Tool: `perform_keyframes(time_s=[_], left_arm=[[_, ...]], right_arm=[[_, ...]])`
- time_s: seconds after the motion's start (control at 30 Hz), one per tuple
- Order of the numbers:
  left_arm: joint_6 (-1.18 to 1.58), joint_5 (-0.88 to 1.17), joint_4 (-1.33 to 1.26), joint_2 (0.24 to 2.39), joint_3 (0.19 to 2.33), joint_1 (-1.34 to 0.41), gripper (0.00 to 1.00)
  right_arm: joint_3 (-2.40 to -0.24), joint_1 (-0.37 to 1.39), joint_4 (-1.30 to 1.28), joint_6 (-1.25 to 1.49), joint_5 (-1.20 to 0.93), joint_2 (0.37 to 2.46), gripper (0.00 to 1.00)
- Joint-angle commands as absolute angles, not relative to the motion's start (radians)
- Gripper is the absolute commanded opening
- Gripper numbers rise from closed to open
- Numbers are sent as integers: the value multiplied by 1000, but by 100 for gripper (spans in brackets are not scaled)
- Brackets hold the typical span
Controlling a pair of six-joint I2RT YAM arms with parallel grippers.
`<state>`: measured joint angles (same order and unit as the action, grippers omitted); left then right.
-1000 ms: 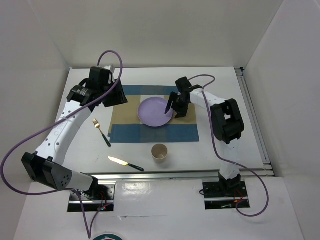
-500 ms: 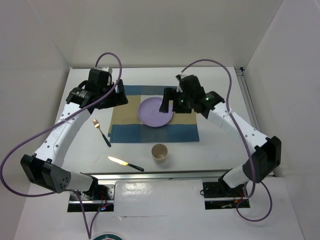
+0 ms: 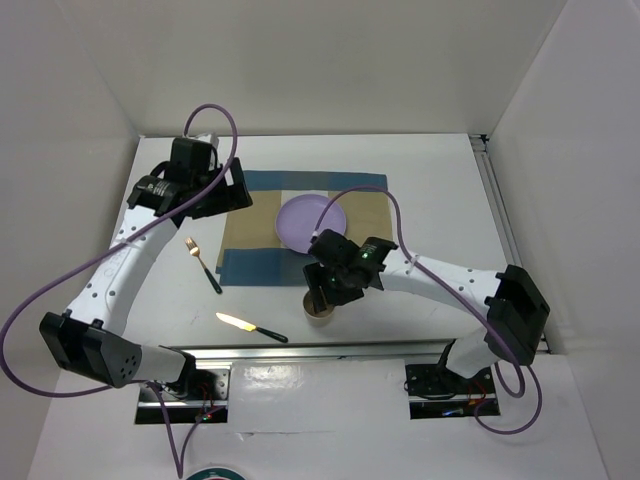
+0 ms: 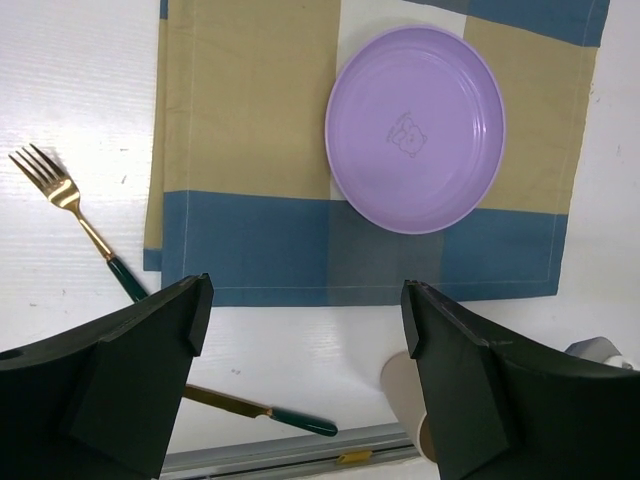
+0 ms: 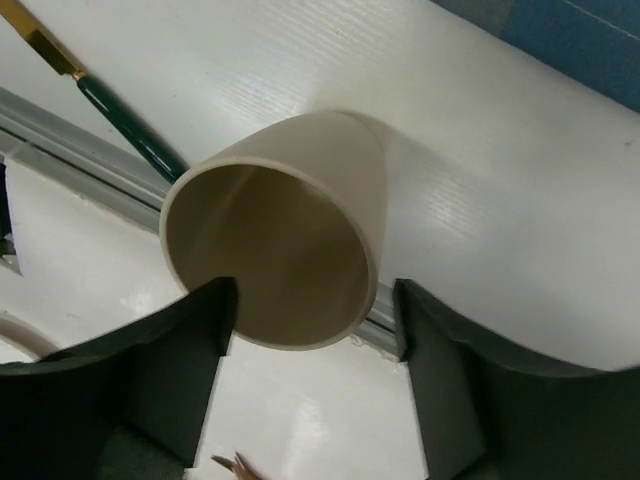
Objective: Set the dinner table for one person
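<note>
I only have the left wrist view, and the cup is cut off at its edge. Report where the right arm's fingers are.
Observer: The right gripper is open, with one of its fingers at the cup's mouth and the other outside the cup. I cannot tell whether they touch it.
Operator: Check inside the cup.
Observer: It is empty, by the right wrist view.
Operator: Locate the whole knife.
Observer: The knife lies on the dinner table, on the cup's left, blade pointing away from the cup.

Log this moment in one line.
left gripper: open, empty | right gripper: open, straddling cup's rim | plate: on placemat | fork, knife: on table
</note>
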<state>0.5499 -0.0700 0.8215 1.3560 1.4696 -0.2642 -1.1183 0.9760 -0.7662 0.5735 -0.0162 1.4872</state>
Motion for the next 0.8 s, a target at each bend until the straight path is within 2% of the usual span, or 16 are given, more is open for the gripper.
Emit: perform_keyframes(time_s=[0.0, 0.03, 0.13, 0.33, 0.53, 0.63, 0.73, 0.77], left_arm=[[541, -48, 798, 1345, 1468, -262, 94], [541, -48, 798, 1345, 1459, -262, 94], [541, -37, 789, 1336, 1459, -262, 92], [541, -37, 788, 1336, 1450, -262, 92], [532, -37, 788, 1316, 1450, -262, 92], [523, -37, 788, 1316, 1431, -253, 92], [523, -73, 749, 1316, 1376, -253, 80], [534, -84, 738, 1316, 1343, -253, 80]], right_arm=[[-1111, 985, -779, 633, 57, 1486, 69], [-1111, 985, -770, 634, 57, 1486, 58], [-1132, 985, -781, 653, 100, 1486, 42], [-1163, 985, -802, 663, 132, 1540, 39], [-1257, 985, -888, 684, 202, 1560, 0], [-1354, 956, -955, 654, 284, 1569, 0], [-1483, 846, -988, 582, 369, 1609, 0], [-1558, 804, -999, 562, 380, 1647, 0]])
